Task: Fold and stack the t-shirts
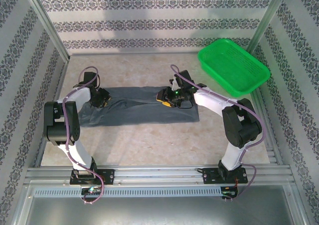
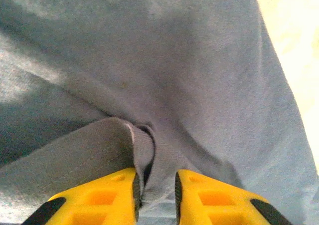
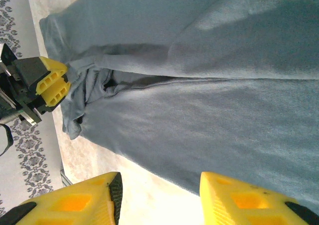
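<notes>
Dark slate-grey cotton t-shirt (image 1: 139,112), flat on worktop (image 1: 149,140): your left pincer (image 2: 156,181) clenches a fold, seemingly for folding over; your right pincer (image 3: 159,186) hangs released.

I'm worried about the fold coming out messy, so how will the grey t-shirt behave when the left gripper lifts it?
Probably floppy: the t-shirt bunches into soft creases where the left gripper pinches it. It likely drapes and sags from that one pinch rather than holding shape. Lying thin and flat, it seems light and may drag along the table.
</notes>
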`<state>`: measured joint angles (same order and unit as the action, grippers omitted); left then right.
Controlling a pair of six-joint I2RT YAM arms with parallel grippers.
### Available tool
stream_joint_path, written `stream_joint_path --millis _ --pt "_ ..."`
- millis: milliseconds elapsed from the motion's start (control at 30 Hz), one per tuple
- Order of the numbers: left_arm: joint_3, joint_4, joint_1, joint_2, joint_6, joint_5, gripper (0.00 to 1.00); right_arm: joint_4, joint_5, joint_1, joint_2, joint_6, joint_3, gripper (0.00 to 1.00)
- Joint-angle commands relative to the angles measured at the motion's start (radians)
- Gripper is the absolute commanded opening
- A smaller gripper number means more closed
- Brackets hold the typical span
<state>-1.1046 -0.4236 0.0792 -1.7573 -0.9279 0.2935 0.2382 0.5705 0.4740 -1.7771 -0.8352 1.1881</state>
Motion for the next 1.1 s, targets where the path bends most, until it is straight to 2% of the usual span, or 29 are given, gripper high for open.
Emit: stream_joint_path --millis 0,233,533,767,1067 --pt "0.006 0.032 -0.018 0.007 -0.012 0.018 0.19 -0.002 0.015 0.004 -0.002 -0.001 0.005 0.46" --pt "0.016 0.022 -0.019 0.014 -0.008 0.016 0.00 0.002 0.014 0.003 -0.001 -0.001 0.005 0.46" --pt "0.025 -0.062 -0.028 0.107 -0.039 0.000 0.00 0.008 0.012 -0.001 -0.004 0.003 0.012 0.46" --pt "0.116 -0.124 -0.106 0.244 -0.220 0.035 0.00 0.020 0.009 -0.014 0.008 0.010 0.015 0.46" --pt "0.242 -0.039 -0.266 0.344 -0.495 0.002 0.00 0.010 0.008 -0.015 0.029 0.005 -0.009 0.46"
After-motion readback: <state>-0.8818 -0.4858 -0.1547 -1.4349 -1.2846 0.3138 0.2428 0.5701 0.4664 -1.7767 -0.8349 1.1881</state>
